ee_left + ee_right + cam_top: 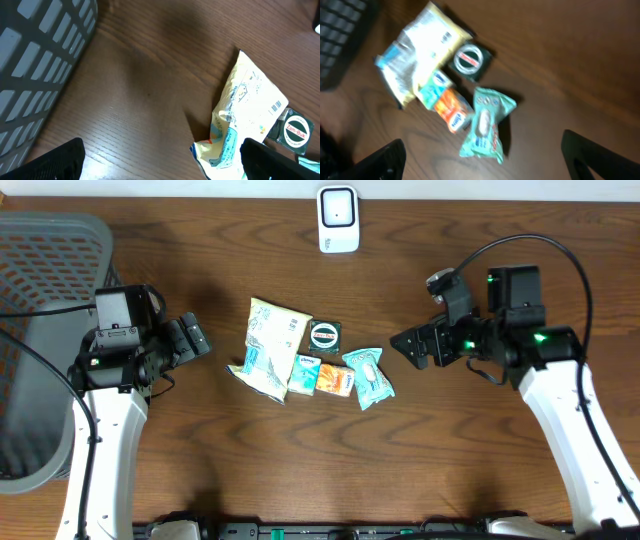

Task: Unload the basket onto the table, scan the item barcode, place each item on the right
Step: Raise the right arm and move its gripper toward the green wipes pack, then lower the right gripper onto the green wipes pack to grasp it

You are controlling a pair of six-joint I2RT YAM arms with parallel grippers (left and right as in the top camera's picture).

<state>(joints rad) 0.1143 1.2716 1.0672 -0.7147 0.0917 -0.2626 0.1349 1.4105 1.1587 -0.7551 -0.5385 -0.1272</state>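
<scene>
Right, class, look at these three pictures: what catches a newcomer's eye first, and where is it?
A bright huddle of small packets lies mid-table, the pale yellow bag largest, a teal pack at its right end. The left gripper and right gripper flank it, both open and empty. A white scanner stands at the far edge, a grey basket far left.

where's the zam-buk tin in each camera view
Overhead: the Zam-Buk tin lies mid-table, at the upper edge of the item cluster.
Left wrist: the tin is at the lower right edge of the picture.
Right wrist: the tin is upper middle, blurred.
Shared landmark: the pale yellow bag lies right beside the tin in all three views.
</scene>
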